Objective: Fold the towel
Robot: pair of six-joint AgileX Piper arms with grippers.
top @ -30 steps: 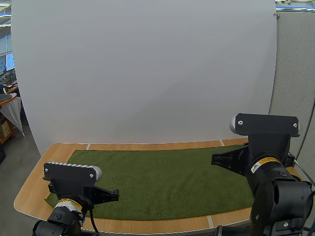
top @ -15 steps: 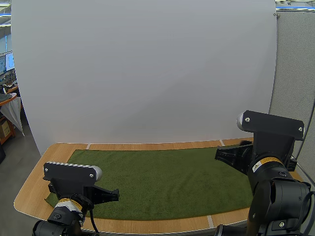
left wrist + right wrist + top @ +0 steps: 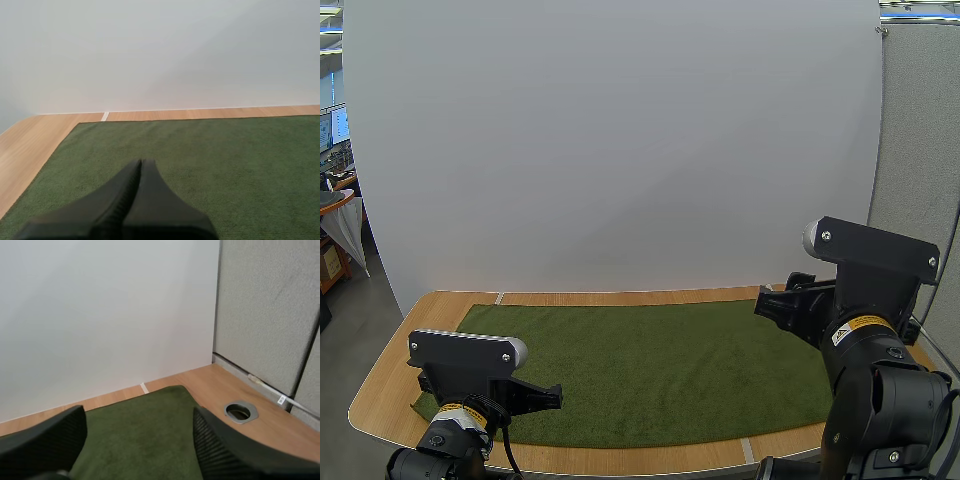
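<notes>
A green towel (image 3: 650,365) lies spread flat over most of the wooden table (image 3: 382,385). My left gripper (image 3: 552,397) hovers low over the towel's front left part. In the left wrist view its fingers (image 3: 141,162) lie together as one dark wedge, shut on nothing, above the towel (image 3: 210,160). My right gripper (image 3: 772,308) hangs above the towel's right edge. Seen from the right wrist, the right gripper (image 3: 136,415) stands open, fingers wide apart with nothing between them, over the towel's far right corner (image 3: 145,430).
A white board (image 3: 620,150) rises along the table's back edge and a grey partition (image 3: 270,315) closes the right side. A round cable hole (image 3: 241,411) sits in the bare wood beyond the towel's right corner. Strips of bare wood border the towel.
My right gripper has opened over the towel's right edge. The left arm has stayed still.
</notes>
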